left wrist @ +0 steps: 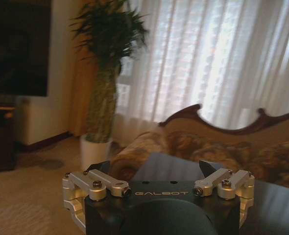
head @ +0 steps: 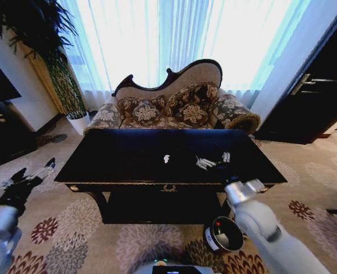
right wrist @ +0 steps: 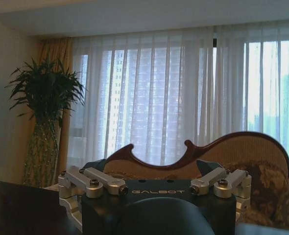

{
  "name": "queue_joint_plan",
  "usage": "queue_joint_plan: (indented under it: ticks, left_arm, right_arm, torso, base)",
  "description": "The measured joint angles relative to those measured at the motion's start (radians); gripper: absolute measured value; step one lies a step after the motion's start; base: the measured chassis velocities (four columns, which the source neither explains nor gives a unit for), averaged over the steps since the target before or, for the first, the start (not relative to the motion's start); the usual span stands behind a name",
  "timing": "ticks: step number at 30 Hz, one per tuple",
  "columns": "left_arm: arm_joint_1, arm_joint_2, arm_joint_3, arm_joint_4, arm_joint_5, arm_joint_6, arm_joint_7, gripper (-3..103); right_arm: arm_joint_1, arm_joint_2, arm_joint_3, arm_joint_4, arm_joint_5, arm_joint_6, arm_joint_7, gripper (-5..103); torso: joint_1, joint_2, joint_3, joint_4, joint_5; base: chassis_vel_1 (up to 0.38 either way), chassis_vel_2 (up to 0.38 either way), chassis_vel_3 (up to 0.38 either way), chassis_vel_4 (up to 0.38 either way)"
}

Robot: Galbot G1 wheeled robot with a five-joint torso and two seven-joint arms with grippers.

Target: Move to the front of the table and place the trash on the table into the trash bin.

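1. Bright curtained windows and a patterned sofa point(head: 174, 105) stand behind the black desk point(head: 128, 157); the robot faces its front, so the approach looks done.
2. Litter lies on the desk top: a white scrap point(head: 167, 158) near the middle; nothing seems binned.
3. The trash bin point(head: 223, 234) sits on the carpet below the desk's front right.
4. The right gripper point(head: 225, 178) hangs at the front edge; its fingers are open.
5. The left gripper point(head: 45, 167) waits off the left corner, fingers spread, empty.
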Motion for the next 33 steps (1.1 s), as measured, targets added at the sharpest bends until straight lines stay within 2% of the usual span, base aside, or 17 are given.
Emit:
queue_joint_plan:
  ticks: [1,4,6,7,9,10,11,13,16,24,25,33]
  left_arm:
    - [0.0,0.0,0.0,0.0,0.0,0.0,0.0,100]
    - [0.022,0.013,-0.016,0.0,0.001,-0.063,0.145,100]
    - [0.026,0.015,-0.018,0.0,0.0,-0.091,0.212,100]
    - [0.026,0.015,-0.018,0.0,0.0,-0.091,0.212,100]
    - [0.026,0.015,-0.018,0.0,0.0,-0.123,0.273,100]
    - [0.017,0.016,-0.016,0.0,0.007,-0.151,0.323,100]
    - [0.017,0.016,-0.016,0.0,0.007,-0.151,0.323,100]
    - [0.0,0.025,-0.011,0.0,0.023,-0.186,0.382,100]
    - [-0.012,0.037,-0.014,0.0,0.042,-0.195,0.398,100]
    - [-0.014,0.045,-0.072,0.026,0.051,-0.197,0.397,100]
    - [-0.011,0.042,-0.097,0.035,0.044,-0.197,0.395,100]
    - [-0.019,0.036,-0.104,0.026,0.034,-0.194,0.389,100]
  right_arm:
    - [0.0,0.0,0.0,0.0,0.0,0.0,0.0,100]
    - [0.105,-0.029,-0.079,-0.063,0.01,-0.008,0.008,100]
    - [0.153,-0.042,-0.118,-0.1,0.022,-0.014,0.008,100]
    - [0.153,-0.042,-0.118,-0.1,0.022,-0.014,0.008,100]
    - [0.184,-0.05,-0.143,-0.13,0.031,-0.02,0.008,100]
    - [0.197,-0.056,-0.153,-0.146,0.037,-0.022,0.007,100]
    - [0.197,-0.056,-0.153,-0.146,0.037,-0.022,0.007,100]
    - [0.202,-0.066,-0.16,-0.16,0.053,-0.026,0.006,100]
    - [0.201,-0.072,-0.187,-0.173,0.097,-0.034,-0.001,100]
    - [0.209,-0.062,-0.254,-0.182,0.092,-0.066,-0.021,100]
    - [0.227,-0.109,-0.285,-0.135,0.196,-0.114,-0.023,100]
    - [0.361,-0.207,-0.418,-0.134,0.227,-0.14,0.01,100]
  torso:
    - [0.0,0.0,0.0,0.0,0.0]
    - [0.0,0.0,0.0,-0.0002,0.0001]
    - [0.0,0.0,0.0,-0.0002,0.0001]
    - [0.0,0.0,0.0,-0.0002,0.0001]
    - [0.0,0.0,0.0,0.0,0.0001]
    - [0.0,0.0,0.0,0.0001,0.0001]
    - [0.0,0.0,0.0,0.0001,0.0001]
    - [0.0,0.0,0.0,-0.0005,0.0001]
    - [0.0,0.0,0.0,-0.0005,0.0]
    - [0.0,0.0,0.0,-0.0002,0.0001]
    - [0.0,0.0,0.0,-0.0003,0.0]
    - [0.0,0.0,0.0,-0.0003,-0.0001]
  base:
    - [0.0,0.0,0.0,0.0]
    - [0.0,0.0,0.0,0.0]
    - [0.0,0.0,0.0,0.0]
    - [0.0,0.0,0.0,0.0]
    - [0.0,0.0,0.0,0.0]
    - [0.0,0.0,0.0,0.0]
    - [0.0,0.0,0.0,0.0]
    - [0.0,0.0,0.0,0.0]
    - [0.0,0.0,0.0,0.0]
    - [0.0,0.0,0.0,0.0]
    - [0.0,0.0,0.0,0.0]
    - [0.0,0.0,0.0,0.0]
